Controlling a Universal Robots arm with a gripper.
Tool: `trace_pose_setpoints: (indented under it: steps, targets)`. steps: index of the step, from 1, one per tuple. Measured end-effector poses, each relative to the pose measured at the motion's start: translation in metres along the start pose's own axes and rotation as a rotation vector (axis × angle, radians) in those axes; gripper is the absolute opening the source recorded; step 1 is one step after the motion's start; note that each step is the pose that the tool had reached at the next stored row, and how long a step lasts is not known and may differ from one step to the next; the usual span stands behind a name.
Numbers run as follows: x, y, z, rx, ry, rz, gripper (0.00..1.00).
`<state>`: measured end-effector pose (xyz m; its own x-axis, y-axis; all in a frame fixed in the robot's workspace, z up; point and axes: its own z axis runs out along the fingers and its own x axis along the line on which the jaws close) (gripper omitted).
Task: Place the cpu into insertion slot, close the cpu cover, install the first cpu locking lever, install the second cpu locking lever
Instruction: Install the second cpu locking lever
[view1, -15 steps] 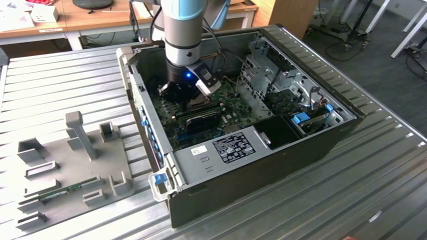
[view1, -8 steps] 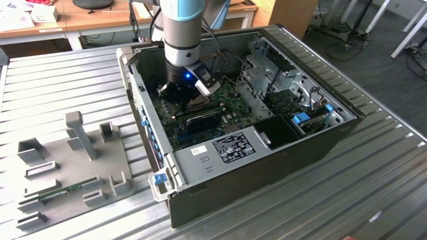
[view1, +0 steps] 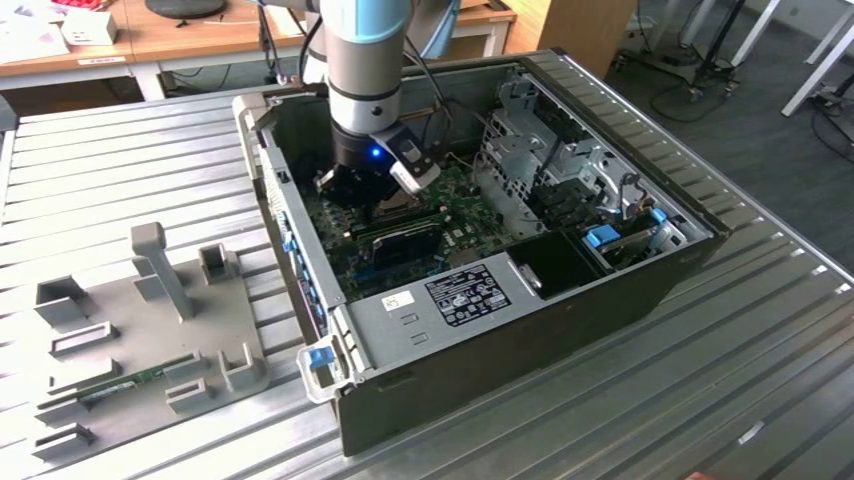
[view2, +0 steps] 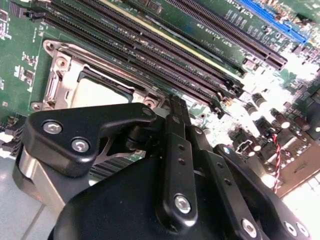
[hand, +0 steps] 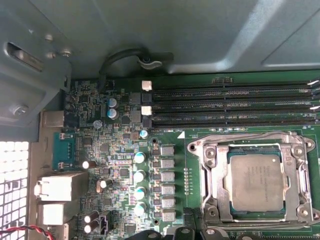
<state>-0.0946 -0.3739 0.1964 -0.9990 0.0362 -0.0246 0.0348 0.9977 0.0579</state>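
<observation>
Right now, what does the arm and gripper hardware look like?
Arm: grey tube with a light-blue joint cap, black wrist lit by a small blue light, and a white-grey module clipped on. Gripper: matte black linkage bars with silver screws.

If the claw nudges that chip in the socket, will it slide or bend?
Probably neither. The chip is a flat metal-topped square, likely stiff. It lies low inside the silvery frame, which should stop it sliding.

Arm vertical, wrist down; tool (view1: 363, 192) low, black linkages folded
</observation>
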Motion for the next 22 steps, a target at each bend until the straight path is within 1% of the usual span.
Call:
trace_pose_setpoints:
  steps: [15, 17, 22]
  targets:
    - [0.0, -0.0012, 0.0007, 0.0002, 0.0, 0.0, 0.1]
    - [0.0, -0.0011, -0.0007, 0.0001, -0.0001, 0.0, 0.1]
    - [-0.0002, -0.0007, -0.0084, 0.0002, 0.0, 0.0, 0.1]
